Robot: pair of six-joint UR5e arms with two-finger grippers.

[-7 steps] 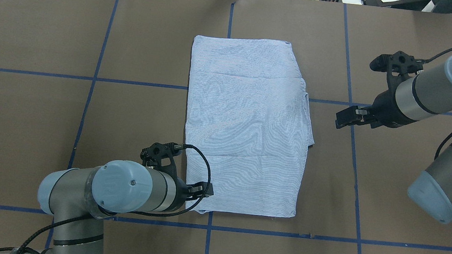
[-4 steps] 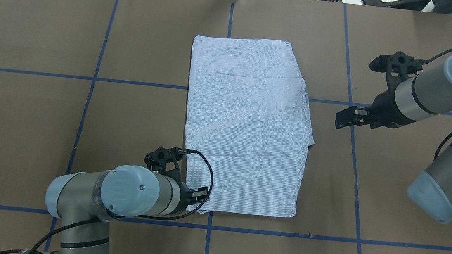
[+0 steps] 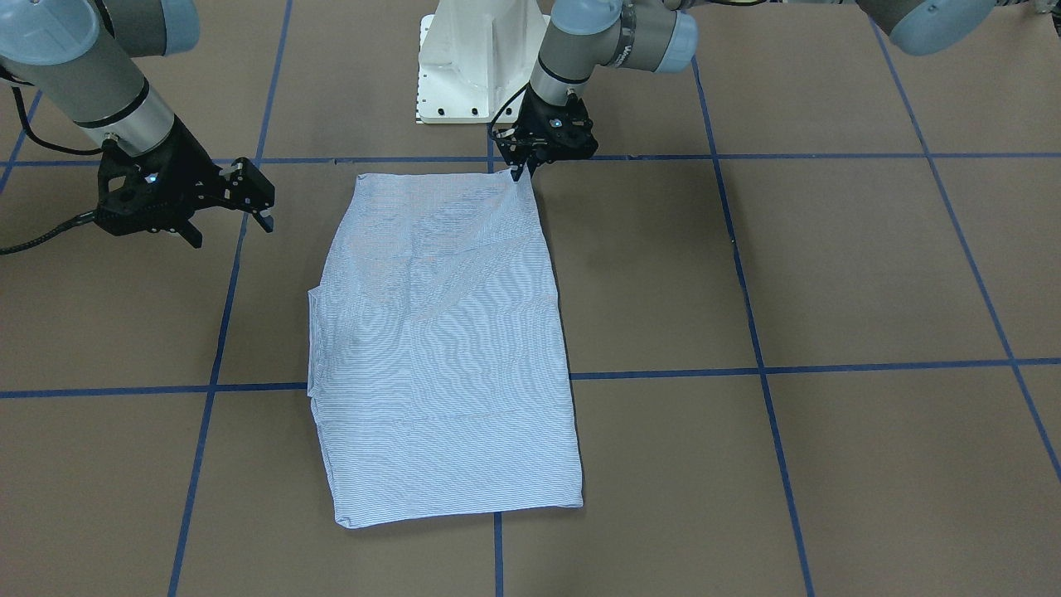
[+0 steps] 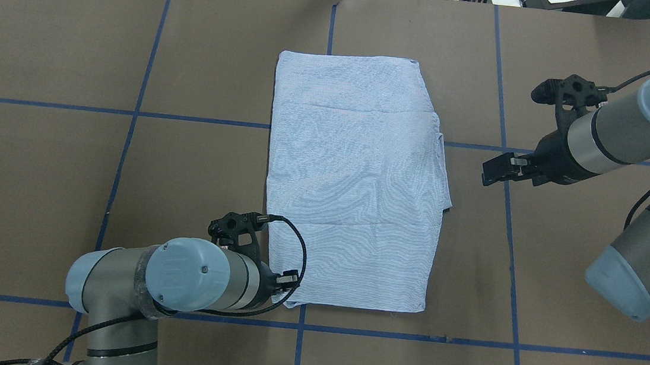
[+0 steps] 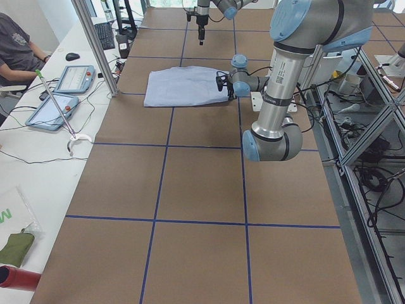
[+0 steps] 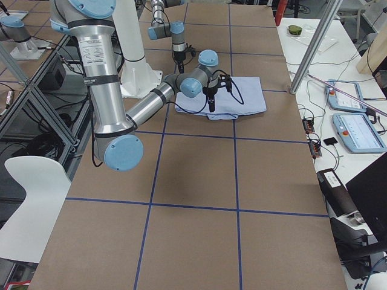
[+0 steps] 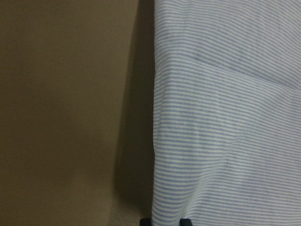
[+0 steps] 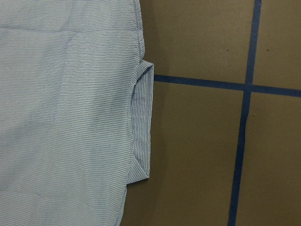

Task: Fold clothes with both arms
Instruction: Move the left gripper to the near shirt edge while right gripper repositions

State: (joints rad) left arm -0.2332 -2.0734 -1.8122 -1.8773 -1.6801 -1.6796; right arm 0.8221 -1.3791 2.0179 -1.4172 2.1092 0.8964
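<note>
A folded light-blue striped shirt lies flat on a brown desk, with one robot arm at its corner.
The shirt forms a long rectangle in the middle of the desk, running from the robot's edge toward the far edge. The left tool is closed narrowly, pinching the shirt's corner nearest the robot. The right tool hangs with its fingers spread wide and holding nothing, just beside the shirt's other long edge, not touching it.
</note>
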